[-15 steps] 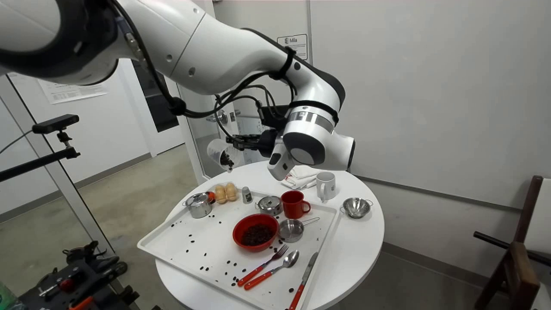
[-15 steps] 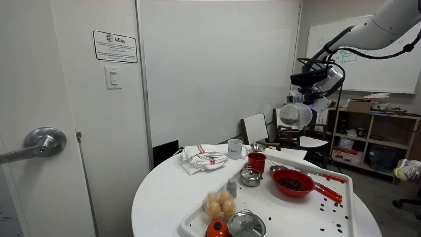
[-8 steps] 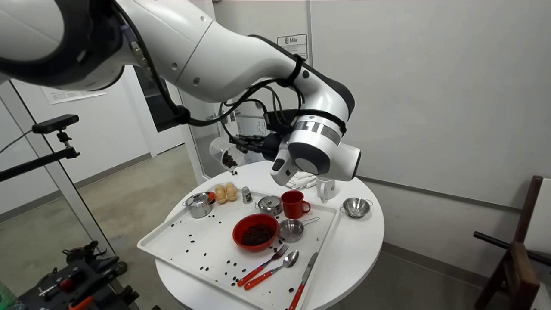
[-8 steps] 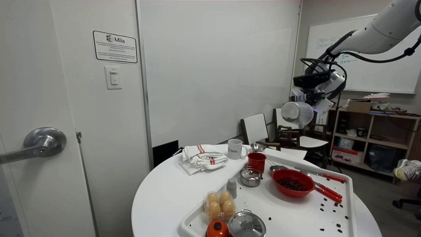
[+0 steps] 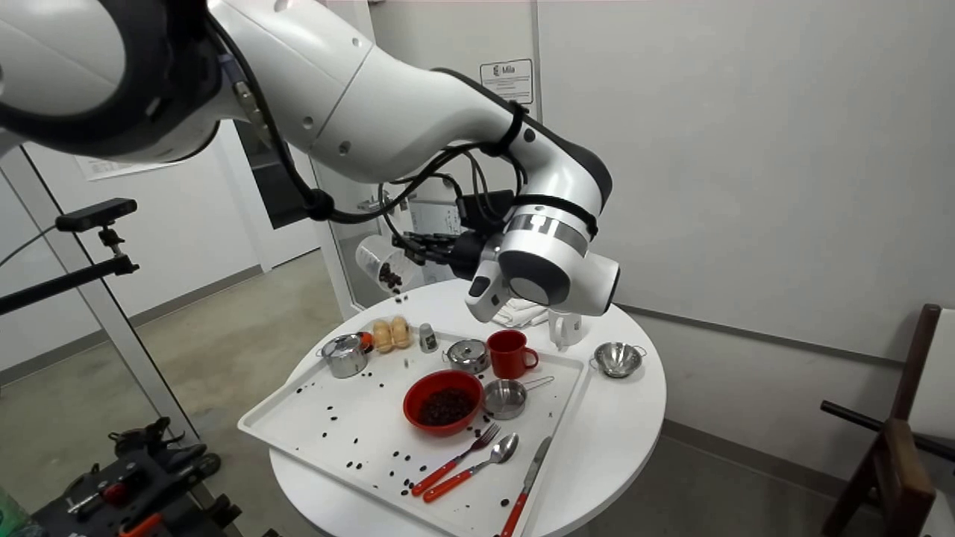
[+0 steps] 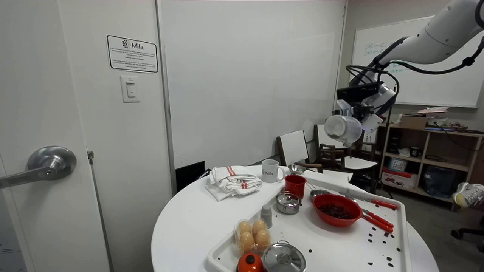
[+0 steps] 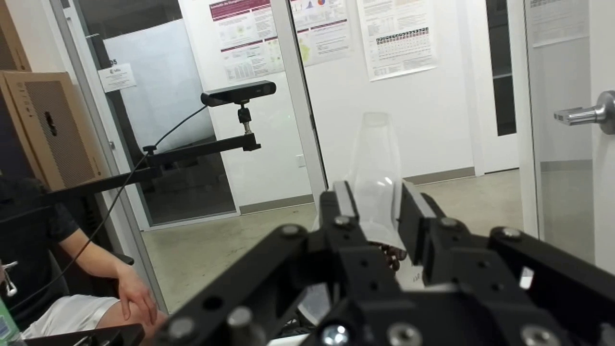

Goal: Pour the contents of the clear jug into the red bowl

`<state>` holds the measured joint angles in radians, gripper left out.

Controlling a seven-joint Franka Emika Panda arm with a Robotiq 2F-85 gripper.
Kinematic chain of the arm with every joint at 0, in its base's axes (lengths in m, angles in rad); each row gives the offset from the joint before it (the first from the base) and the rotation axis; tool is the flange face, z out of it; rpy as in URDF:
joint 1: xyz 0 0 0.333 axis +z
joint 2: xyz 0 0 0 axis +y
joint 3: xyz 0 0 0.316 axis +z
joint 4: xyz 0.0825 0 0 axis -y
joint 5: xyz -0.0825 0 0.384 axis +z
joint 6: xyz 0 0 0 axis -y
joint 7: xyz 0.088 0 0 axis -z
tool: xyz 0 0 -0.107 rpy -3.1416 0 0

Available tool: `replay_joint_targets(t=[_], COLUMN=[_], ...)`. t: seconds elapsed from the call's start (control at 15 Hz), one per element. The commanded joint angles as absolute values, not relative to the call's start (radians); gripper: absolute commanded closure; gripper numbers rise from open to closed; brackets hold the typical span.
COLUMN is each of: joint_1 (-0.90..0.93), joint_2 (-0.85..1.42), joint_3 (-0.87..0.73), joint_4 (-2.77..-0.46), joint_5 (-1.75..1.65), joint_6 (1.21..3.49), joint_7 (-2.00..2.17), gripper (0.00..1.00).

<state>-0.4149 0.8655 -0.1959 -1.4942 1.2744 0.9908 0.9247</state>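
Observation:
The clear jug (image 5: 371, 255) is held high and tilted, its mouth pointing down, with dark beans (image 5: 390, 276) at the mouth. It also shows in an exterior view (image 6: 342, 129) above the red bowl (image 6: 337, 221), and in the wrist view (image 7: 377, 163). My gripper (image 7: 377, 204) is shut on the jug, which sits between its two fingers; its fingers also show in an exterior view (image 5: 406, 246). A few beans are in the air just below the mouth. The red bowl, also in an exterior view (image 5: 442, 430), stands on the white tray (image 5: 328, 447) with dark beans inside.
Around the bowl are a small metal pan (image 5: 504, 400), red cup (image 5: 509, 354), lidded pots (image 5: 468, 356), cutlery (image 5: 462, 477) and loose beans. Eggs (image 5: 392, 335) and a grey shaker (image 5: 427, 339) stand at the tray's back. A white mug (image 6: 270, 172) and towels (image 6: 234, 181) lie beyond.
The arm and jug first lowered slightly and moved right in an exterior view, then back left a little. The jug stays tilted. Beans drop from its mouth, and a blurred speck appears above the tray.

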Motion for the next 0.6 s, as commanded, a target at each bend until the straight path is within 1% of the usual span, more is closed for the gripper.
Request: replay_joint_targets(t=[0.0, 0.53], joint_1=[-0.412, -0.365], joint_2=[0.9, 0.872], joint_3=[-0.197, -0.217], joint_4=[-1.442, -1.468], joint_5=[1.294, 1.279], joint_6=[0.942, 1.035], joint_7=[0.947, 0.932], gripper=[0.9, 0.9])
